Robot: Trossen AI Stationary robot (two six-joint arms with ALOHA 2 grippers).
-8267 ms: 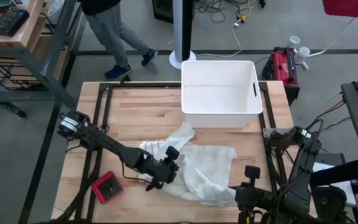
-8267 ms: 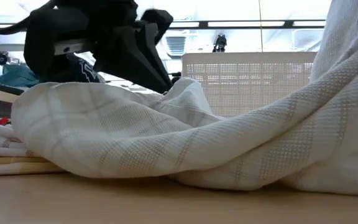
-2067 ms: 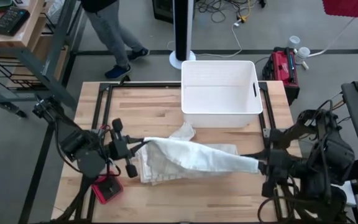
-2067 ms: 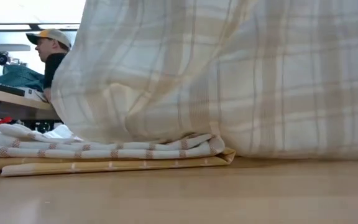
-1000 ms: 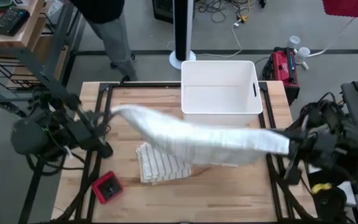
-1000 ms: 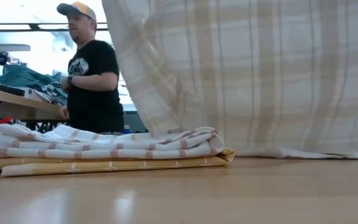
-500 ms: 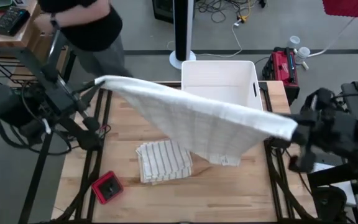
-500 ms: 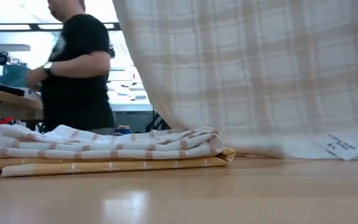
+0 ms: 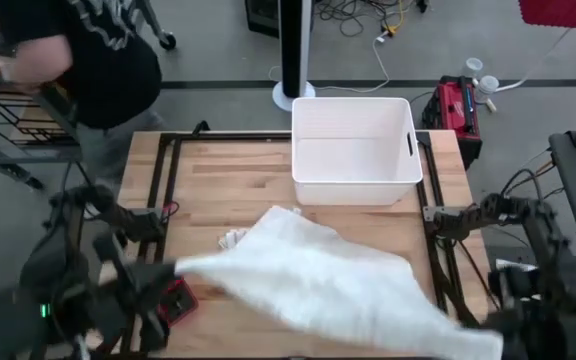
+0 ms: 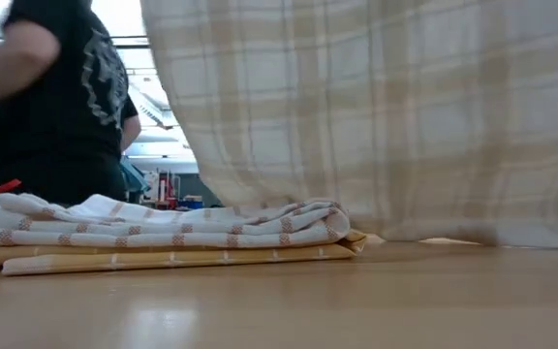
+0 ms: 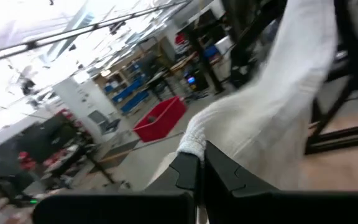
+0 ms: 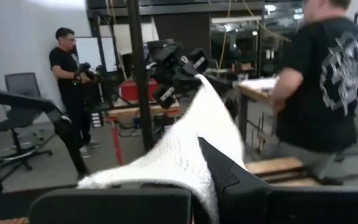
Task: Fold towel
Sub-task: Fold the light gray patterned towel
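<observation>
Towel [image 9: 328,285] stretched in the air between the two arms, raised over the near half of the wooden table [image 9: 228,185] — a pale plaid cloth, its lower edge trailing onto the tabletop in the low view. Left gripper [image 11: 199,168] clenched on one corner of the towel, off the table's near-left edge beside a small red object [image 9: 176,298]. Right gripper [image 12: 204,155] clamped on the opposite corner, high at the near-right of the table; its wrist view shows cloth running from its fingers across to the other arm. Stack of folded towels [image 10: 163,233] lies flat on the table under the hanging cloth — only a small bit of it shows in the high view. White bin [image 9: 353,150] sits at the far edge of the table, well apart from the towel. Person in a black T-shirt [image 9: 88,50] stands just beyond the far-left corner of the table, also visible in the low and right wrist views. Second person [image 12: 70,93] stands farther back in the room. Red case [image 9: 456,105] on the floor to the right of the bin.
</observation>
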